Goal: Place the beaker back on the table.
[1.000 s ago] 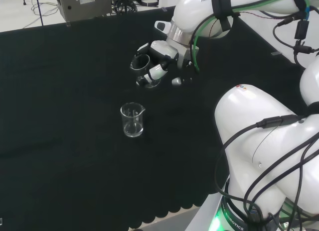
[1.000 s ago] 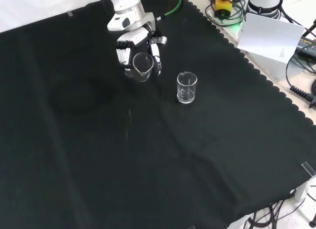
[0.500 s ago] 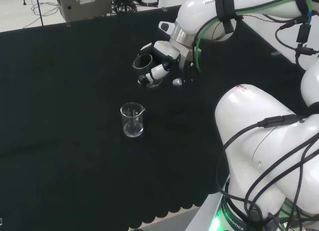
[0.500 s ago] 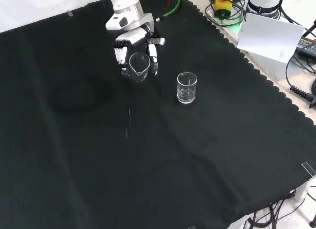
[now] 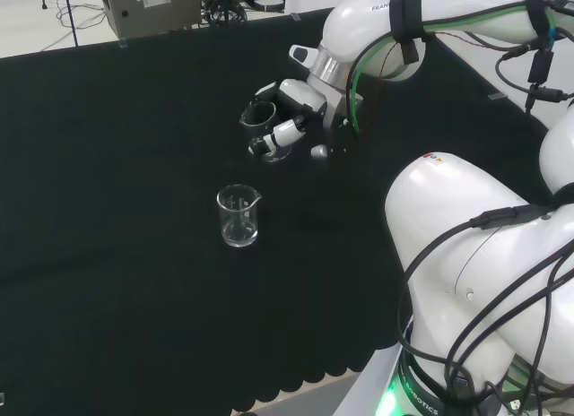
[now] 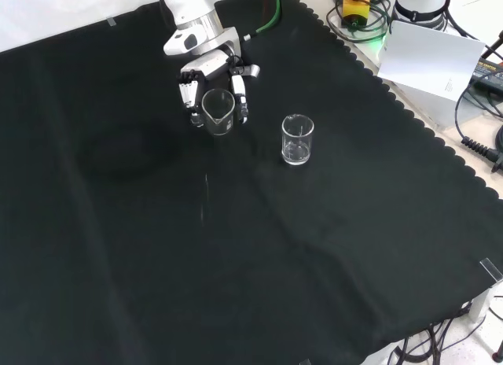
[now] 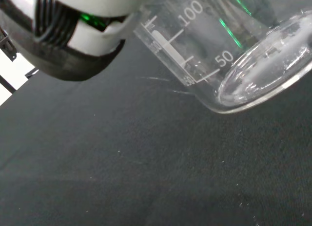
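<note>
My hand (image 5: 289, 122) (image 6: 211, 86) is shut on a small clear glass beaker (image 5: 260, 122) (image 6: 219, 113), fingers curled round its wall. The beaker hangs tilted above the black cloth (image 6: 236, 247), its mouth turned outward. In the wrist view the beaker's (image 7: 229, 55) printed scale and round base are close up, with bare cloth beneath and a finger (image 7: 73, 36) against the glass. A second clear beaker (image 5: 239, 216) (image 6: 298, 138) stands upright on the cloth, apart from the hand, nearer the arm's base in the head view.
The arm's white links (image 5: 475, 255) fill the right of the head view. Cables, a white box (image 6: 432, 62) and other gear lie beyond the cloth's scalloped edge at the front view's right. A grey device (image 5: 148, 8) sits behind the cloth.
The hand with the held beaker has drifted slightly down and left in the front view, away from the standing beaker. The standing beaker has not moved.
</note>
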Robot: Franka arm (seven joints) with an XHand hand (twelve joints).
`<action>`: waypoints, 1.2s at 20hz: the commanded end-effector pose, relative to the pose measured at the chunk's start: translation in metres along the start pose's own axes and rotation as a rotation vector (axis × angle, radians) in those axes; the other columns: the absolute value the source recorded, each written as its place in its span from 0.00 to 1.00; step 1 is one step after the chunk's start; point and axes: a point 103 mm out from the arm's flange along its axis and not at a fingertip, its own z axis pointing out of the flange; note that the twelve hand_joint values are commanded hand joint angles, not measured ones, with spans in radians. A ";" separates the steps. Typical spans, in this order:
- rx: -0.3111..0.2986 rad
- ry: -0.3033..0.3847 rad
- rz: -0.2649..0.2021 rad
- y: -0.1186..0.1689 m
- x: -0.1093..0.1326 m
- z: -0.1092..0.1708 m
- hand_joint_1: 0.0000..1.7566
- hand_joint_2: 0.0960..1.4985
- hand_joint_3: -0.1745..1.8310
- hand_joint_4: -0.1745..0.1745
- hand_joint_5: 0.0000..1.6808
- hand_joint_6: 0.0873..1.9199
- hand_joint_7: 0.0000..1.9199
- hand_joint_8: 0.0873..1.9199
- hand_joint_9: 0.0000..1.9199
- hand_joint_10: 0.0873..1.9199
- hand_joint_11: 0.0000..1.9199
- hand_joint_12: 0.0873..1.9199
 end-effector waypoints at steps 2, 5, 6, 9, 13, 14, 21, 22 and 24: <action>-0.021 0.036 0.013 0.000 -0.005 0.010 0.64 0.54 0.30 0.43 0.66 0.43 0.80 0.13 0.84 0.00 0.70 0.30; 0.000 0.040 0.012 0.003 -0.007 0.017 0.65 0.55 0.29 0.40 0.66 0.43 0.79 0.13 0.83 0.00 0.69 0.31; 0.004 0.040 0.013 0.004 -0.007 0.019 0.65 0.55 0.29 0.39 0.65 0.43 0.79 0.13 0.83 0.00 0.69 0.31; 0.007 0.046 0.020 0.007 -0.009 0.024 0.65 0.55 0.29 0.39 0.65 0.43 0.79 0.12 0.83 0.00 0.69 0.31; 0.012 0.046 0.027 0.010 -0.013 0.029 0.65 0.55 0.29 0.39 0.65 0.43 0.79 0.12 0.83 0.00 0.69 0.32; 0.011 0.047 0.030 0.010 -0.014 0.030 0.65 0.55 0.29 0.39 0.65 0.43 0.79 0.12 0.83 0.00 0.69 0.32; 0.001 0.054 0.049 0.010 -0.020 0.032 0.65 0.55 0.28 0.38 0.65 0.43 0.79 0.12 0.83 0.00 0.69 0.32; 0.003 0.057 0.051 0.011 -0.021 0.032 0.65 0.55 0.28 0.38 0.65 0.43 0.79 0.12 0.83 0.00 0.68 0.32; 0.003 0.062 0.056 0.011 -0.022 0.034 0.65 0.55 0.28 0.37 0.65 0.43 0.78 0.12 0.82 0.00 0.68 0.32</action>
